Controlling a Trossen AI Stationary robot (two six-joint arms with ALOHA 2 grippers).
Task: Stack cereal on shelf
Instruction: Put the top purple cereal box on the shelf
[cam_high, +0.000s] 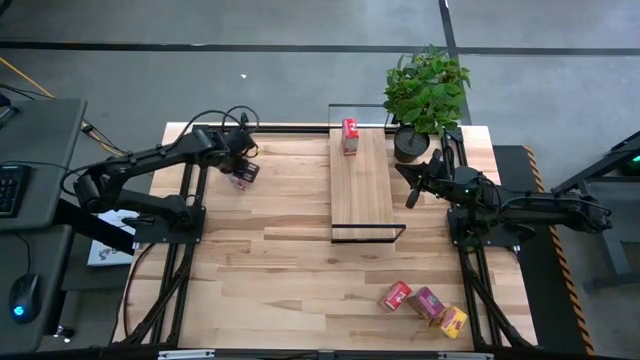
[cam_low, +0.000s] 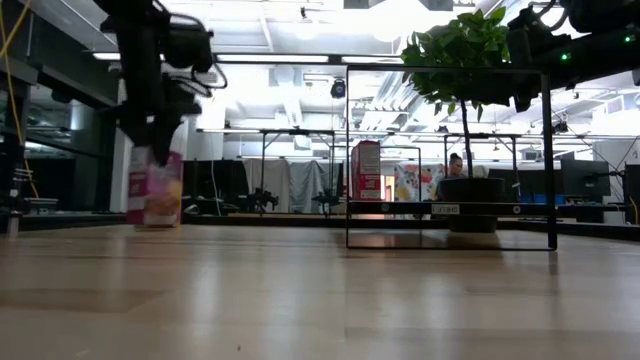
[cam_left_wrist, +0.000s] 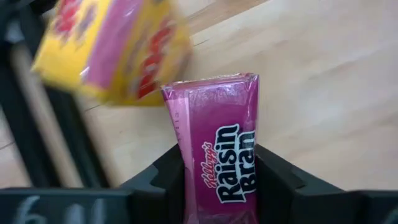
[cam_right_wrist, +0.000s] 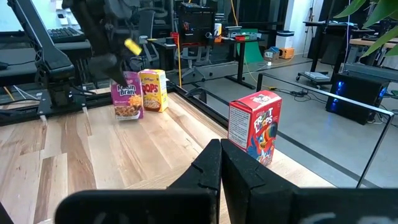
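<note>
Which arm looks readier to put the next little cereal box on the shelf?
Left. Its left gripper is shut on the pink Raisin Bran box; the right gripper holds nothing beside the shelf.

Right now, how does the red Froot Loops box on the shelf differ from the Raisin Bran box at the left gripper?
The Froot Loops box is red; the Raisin Bran box is pink-purple. The Froot Loops box stands free at the far end of the shelf, touched by no gripper; the Raisin Bran box is clamped between the fingers of the left gripper, over the tabletop beside a yellow Corn Pops box. Both are small upright cereal boxes.
</note>
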